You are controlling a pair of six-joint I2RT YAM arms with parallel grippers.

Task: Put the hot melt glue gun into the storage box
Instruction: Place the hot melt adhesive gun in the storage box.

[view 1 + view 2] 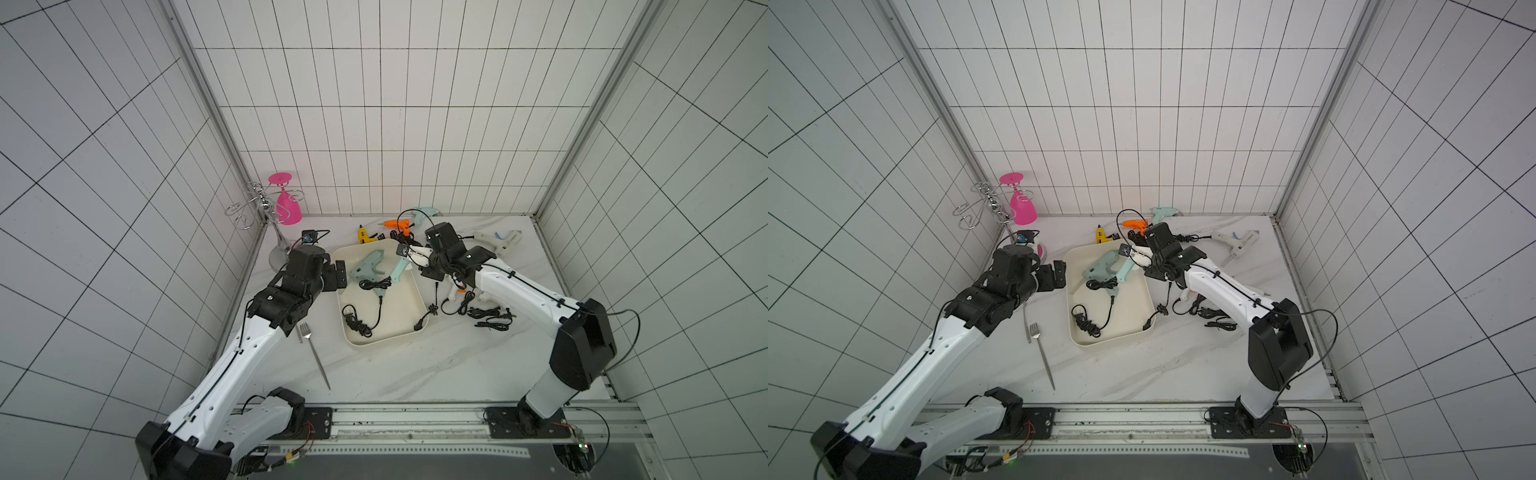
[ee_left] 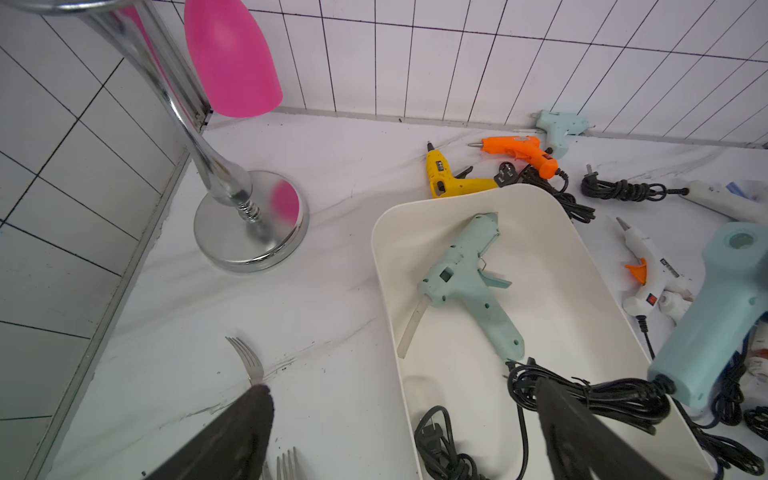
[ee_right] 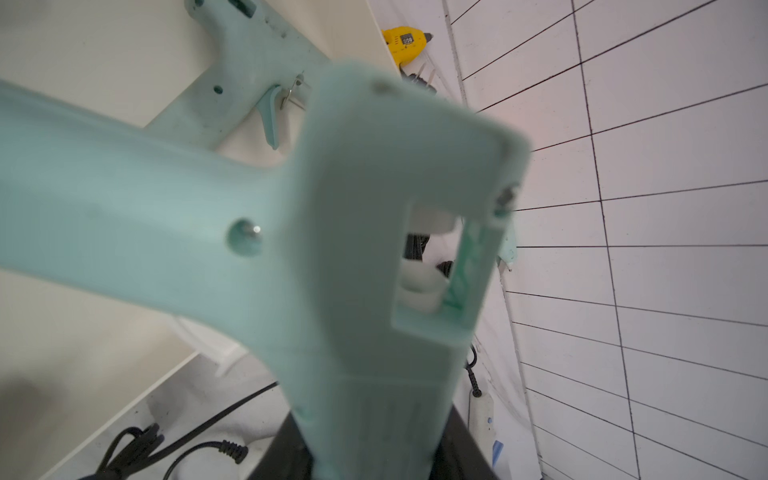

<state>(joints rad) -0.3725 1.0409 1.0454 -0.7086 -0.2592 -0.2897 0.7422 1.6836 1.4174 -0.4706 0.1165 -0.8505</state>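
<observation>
The storage box (image 1: 376, 341) (image 1: 1129, 320) is a cream tray in mid-table. One mint hot melt glue gun (image 1: 368, 268) (image 1: 1100, 268) (image 2: 469, 282) (image 3: 249, 62) lies flat inside it among black cords. My right gripper (image 1: 417, 255) (image 1: 1140, 257) (image 3: 374, 440) is shut on a second mint glue gun (image 1: 398, 271) (image 1: 1124, 272) (image 2: 715, 316) (image 3: 374, 249), held tilted over the tray's far right part. My left gripper (image 1: 340, 276) (image 1: 1059, 274) (image 2: 399, 407) stands open at the tray's left rim, with nothing between its fingers.
Behind the tray lie a yellow gun (image 1: 365, 236), an orange gun (image 1: 397, 225) and a mint gun (image 1: 428, 212). White guns (image 1: 503, 243) and cord bundles (image 1: 490, 318) lie on the right. A fork (image 1: 316, 353) lies left of the tray. A chrome rack with a pink cup (image 1: 286, 203) stands far left.
</observation>
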